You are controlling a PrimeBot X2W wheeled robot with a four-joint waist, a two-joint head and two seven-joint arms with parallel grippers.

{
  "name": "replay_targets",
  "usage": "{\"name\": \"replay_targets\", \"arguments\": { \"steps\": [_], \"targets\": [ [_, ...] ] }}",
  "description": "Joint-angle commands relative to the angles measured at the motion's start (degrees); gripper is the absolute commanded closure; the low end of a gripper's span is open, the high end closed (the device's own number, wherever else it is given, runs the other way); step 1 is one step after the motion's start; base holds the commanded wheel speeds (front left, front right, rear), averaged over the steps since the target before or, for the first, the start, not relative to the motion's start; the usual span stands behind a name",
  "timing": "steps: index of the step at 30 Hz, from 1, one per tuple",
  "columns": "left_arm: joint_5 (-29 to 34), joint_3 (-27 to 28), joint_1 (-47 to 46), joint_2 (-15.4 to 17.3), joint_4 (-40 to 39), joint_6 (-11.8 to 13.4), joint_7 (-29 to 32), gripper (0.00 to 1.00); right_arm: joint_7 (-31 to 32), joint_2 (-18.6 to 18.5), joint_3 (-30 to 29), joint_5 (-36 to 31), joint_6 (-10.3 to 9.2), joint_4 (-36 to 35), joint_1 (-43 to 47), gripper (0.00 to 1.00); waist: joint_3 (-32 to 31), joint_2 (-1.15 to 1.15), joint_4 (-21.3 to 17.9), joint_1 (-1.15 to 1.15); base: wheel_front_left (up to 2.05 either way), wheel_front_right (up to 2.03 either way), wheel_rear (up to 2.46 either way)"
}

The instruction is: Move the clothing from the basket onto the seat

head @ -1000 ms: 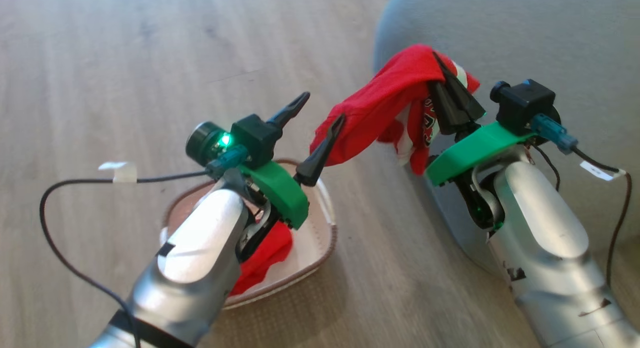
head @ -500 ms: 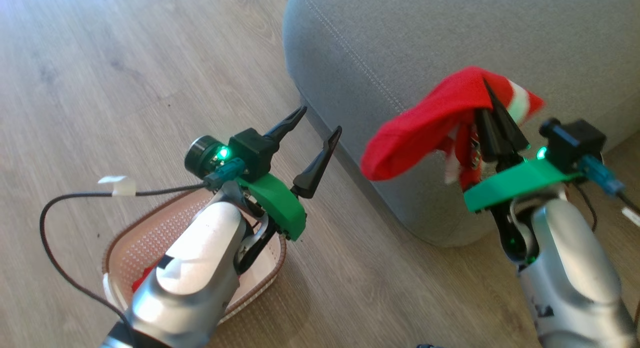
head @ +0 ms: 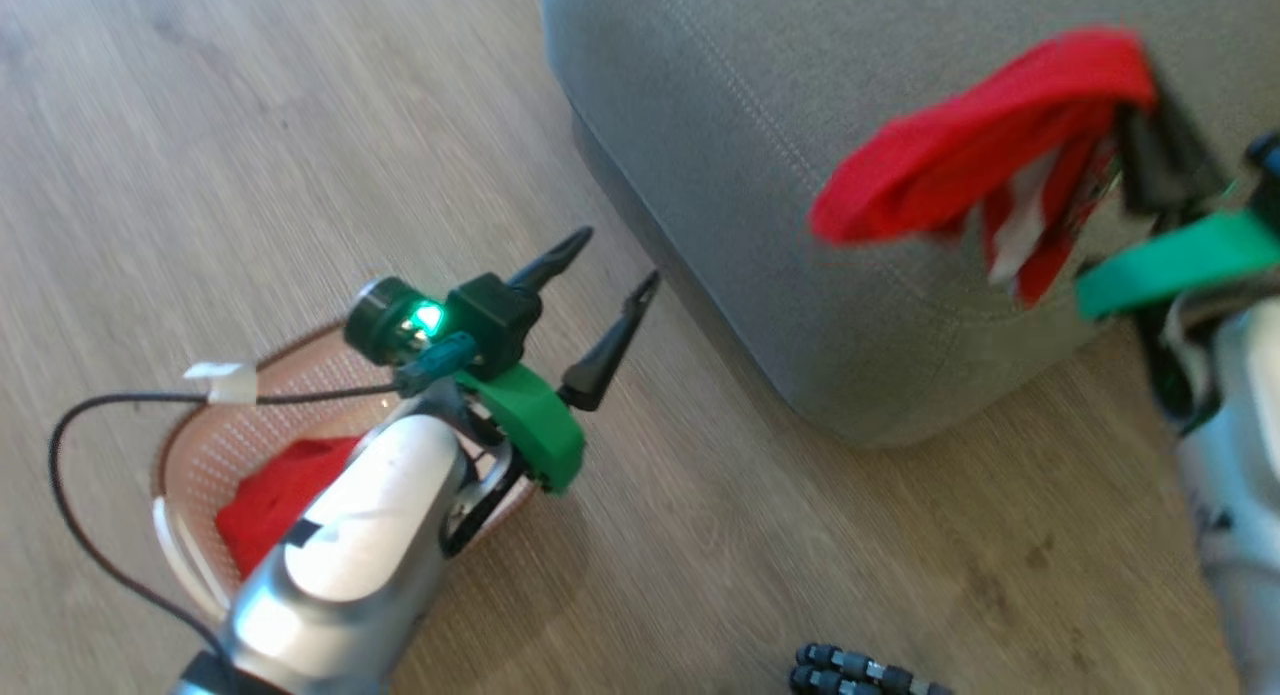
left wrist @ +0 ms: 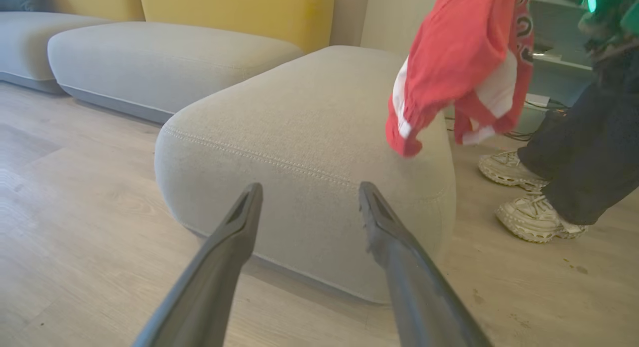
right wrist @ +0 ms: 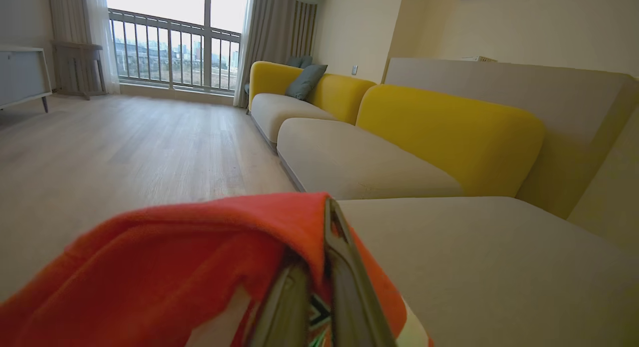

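My right gripper (head: 1150, 135), clamped tight on the white-trimmed red garment (head: 960, 165), holds it aloft at the near right corner of the grey seat (head: 760, 175). The cloth trails leftward from the gripper, and the cushion's open top lies beyond, farther away. My left gripper (head: 618, 255) hangs wide open and empty above the floor, nearer the basket (head: 190, 445), where the plain red garment (head: 280, 495) lies.
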Motion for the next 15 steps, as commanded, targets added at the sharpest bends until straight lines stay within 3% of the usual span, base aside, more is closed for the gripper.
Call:
{"name": "replay_targets", "arguments": {
  "steps": [1,15],
  "targets": [
    [0.8,1.4,-1.8,1.5,-2.2,-0.1,-0.5,0.00,-0.4,-1.7,0.0,-0.2,-0.01,-0.8,-3.3,1.00,2.3,0.00,-0.2,0.00,0.00,0.00,0.00],
    [2.0,-4.5,-9.3,5.4,-4.1,-0.1,-0.5,0.00,-0.4,-10.9,-8.1,-3.0,-0.01,12.5,-22.3,1.00,15.7,0.00,5.6,0.00,0.00,0.00,0.00]
  ]
}}
